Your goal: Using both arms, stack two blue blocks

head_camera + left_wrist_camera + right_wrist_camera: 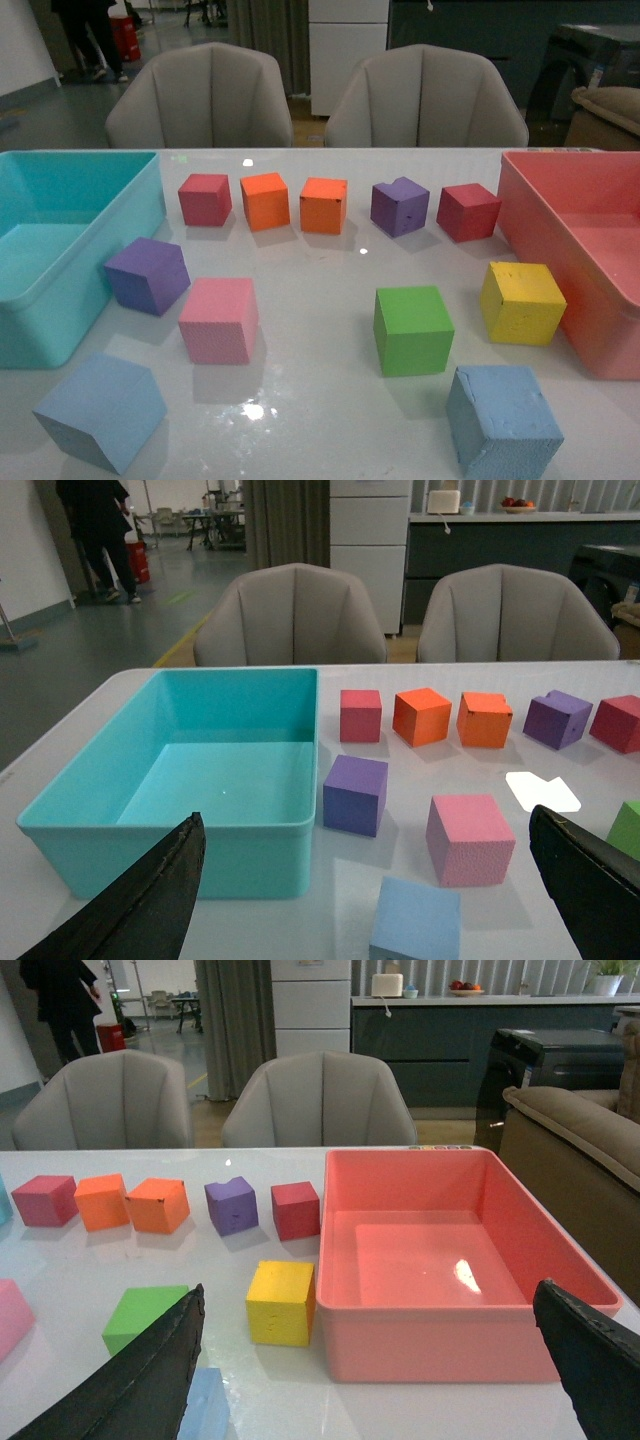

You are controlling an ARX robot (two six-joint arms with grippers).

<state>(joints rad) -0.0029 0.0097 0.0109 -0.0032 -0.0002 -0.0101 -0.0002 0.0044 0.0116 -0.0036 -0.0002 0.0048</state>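
Two light blue blocks sit apart near the table's front edge, one at the front left (pixel 100 410) and one at the front right (pixel 503 420). Neither arm shows in the front view. In the left wrist view the left gripper (pixel 365 815) is open, its black fingers (pixel 150 900) spread wide above the table. The left blue block (pixel 415 920) lies on the table between them, untouched. The right gripper (pixel 369 1287) is also open and holds nothing. A corner of the right blue block (pixel 205 1405) shows beside its finger (pixel 140 1380).
A teal bin (pixel 60 290) stands at the left and a pink-red bin (pixel 590 300) at the right. Between them lie purple (pixel 148 275), pink (pixel 218 320), green (pixel 412 330) and yellow (pixel 521 302) cubes, with a back row of red, orange and purple cubes. Two chairs stand behind the table.
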